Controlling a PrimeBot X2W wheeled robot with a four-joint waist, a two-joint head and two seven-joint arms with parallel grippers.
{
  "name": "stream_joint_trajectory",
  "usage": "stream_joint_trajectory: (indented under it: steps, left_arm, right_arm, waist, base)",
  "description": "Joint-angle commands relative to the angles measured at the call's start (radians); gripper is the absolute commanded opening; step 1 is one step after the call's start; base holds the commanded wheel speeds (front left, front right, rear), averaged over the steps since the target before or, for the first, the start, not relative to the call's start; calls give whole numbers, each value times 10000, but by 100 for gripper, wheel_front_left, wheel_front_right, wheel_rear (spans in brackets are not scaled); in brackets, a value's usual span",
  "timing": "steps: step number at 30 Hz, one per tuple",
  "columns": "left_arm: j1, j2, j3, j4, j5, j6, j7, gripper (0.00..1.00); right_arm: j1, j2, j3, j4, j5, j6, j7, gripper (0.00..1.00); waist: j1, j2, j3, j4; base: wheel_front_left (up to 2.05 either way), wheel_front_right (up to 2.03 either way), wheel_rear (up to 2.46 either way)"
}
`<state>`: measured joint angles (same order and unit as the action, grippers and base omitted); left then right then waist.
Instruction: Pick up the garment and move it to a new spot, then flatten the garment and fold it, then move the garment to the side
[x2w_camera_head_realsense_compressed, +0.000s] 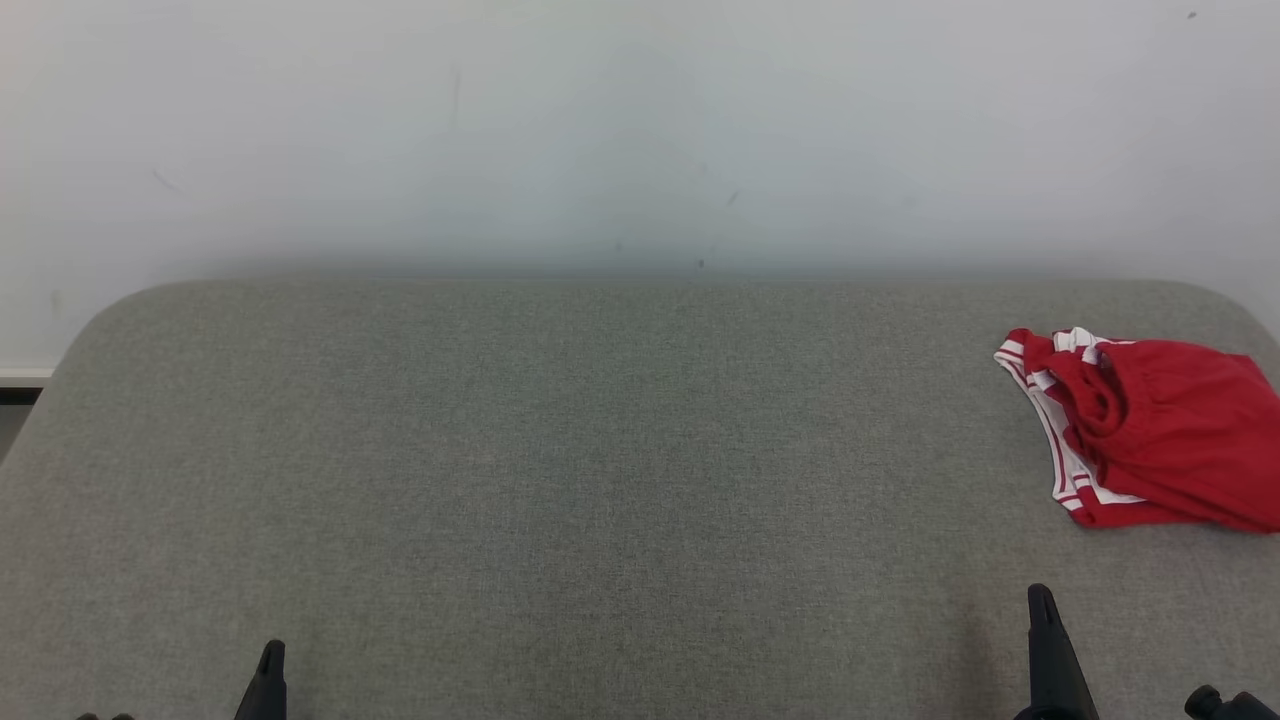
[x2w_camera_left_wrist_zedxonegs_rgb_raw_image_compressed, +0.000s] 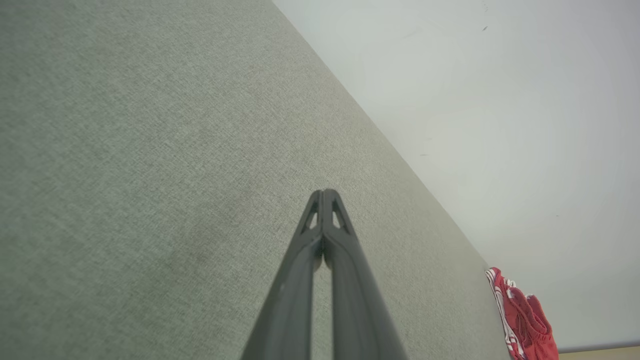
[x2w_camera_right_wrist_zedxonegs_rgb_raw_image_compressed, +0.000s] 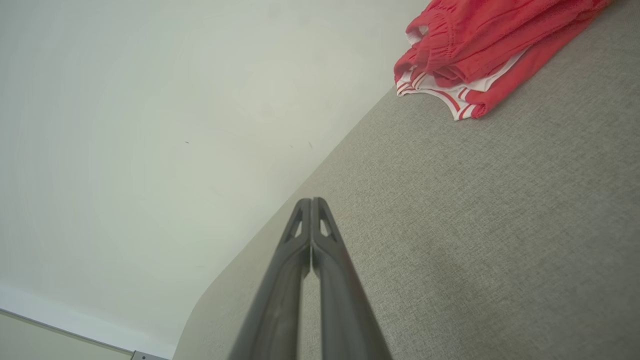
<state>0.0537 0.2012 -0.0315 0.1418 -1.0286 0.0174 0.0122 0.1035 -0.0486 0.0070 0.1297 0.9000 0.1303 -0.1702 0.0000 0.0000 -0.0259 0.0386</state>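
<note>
1. The grey upholstered surface (x2w_camera_head_realsense_compressed: 600, 480) spreads wide from left to right. Its far edge runs straight along the white wall (x2w_camera_head_realsense_compressed: 640, 130) and curves down into rounded corners at far left and far right.
2. The whole middle and left of the surface lies bare, from the near edge to the far one.
3. The cover is a fine woven cloth, matt grey-green, lying flat with no seams in sight. The wall is smooth with a few faint scuffs.
4. The red shorts (x2w_camera_head_realsense_compressed: 1160, 440) lie at the far right, near the rounded corner and short of the far edge. The right edge of the head view cuts them off.
5. They are a soft, matt red knit in a loose, crumpled heap, with a gathered elastic waistband bunched at its far left and white trim with thin red stripes.
6. The part in view is longer left to right than far to near. The striped hem forms the left side, running from far to near, and the waistband opening faces left and far. How far the heap reaches rightward I cannot tell.
7. The left gripper (x2w_camera_left_wrist_zedxonegs_rgb_raw_image_compressed: 325, 192) sits at near left with its two dark, tapered fingers pressed together on nothing.
8. The right gripper (x2w_camera_right_wrist_zedxonegs_rgb_raw_image_compressed: 311, 200) sits at near right, fingers likewise together and empty, nearer than the shorts and well apart from them.
</note>
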Motion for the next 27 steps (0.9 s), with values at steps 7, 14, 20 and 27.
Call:
stream_joint_trajectory:
  steps: [7,14,20,27]
  left_arm:
    - [-267,-150,417,-131,-971,-252,376,0]
    - [-293,-287,693,-129,-1654,-413,676,0]
    - [-319,-412,921,-128,-2193,-553,903,0]
    - [-345,-545,1168,-125,-2789,-695,1174,0]
  right_arm:
    - [27,-27,60,-328,1108,4,145,0]
    - [65,-29,104,-464,1892,4,250,0]
    - [93,-30,140,-555,2523,5,332,0]
    - [130,-31,180,-680,3225,5,423,0]
  waist:
    - [0,0,28,-39]
    - [0,0,53,-73]
    - [0,0,74,-102]
    - [0,0,98,-137]
  base:
    - [0,0,0]
    - [0,0,0]
    - [0,0,0]
    - [0,0,0]
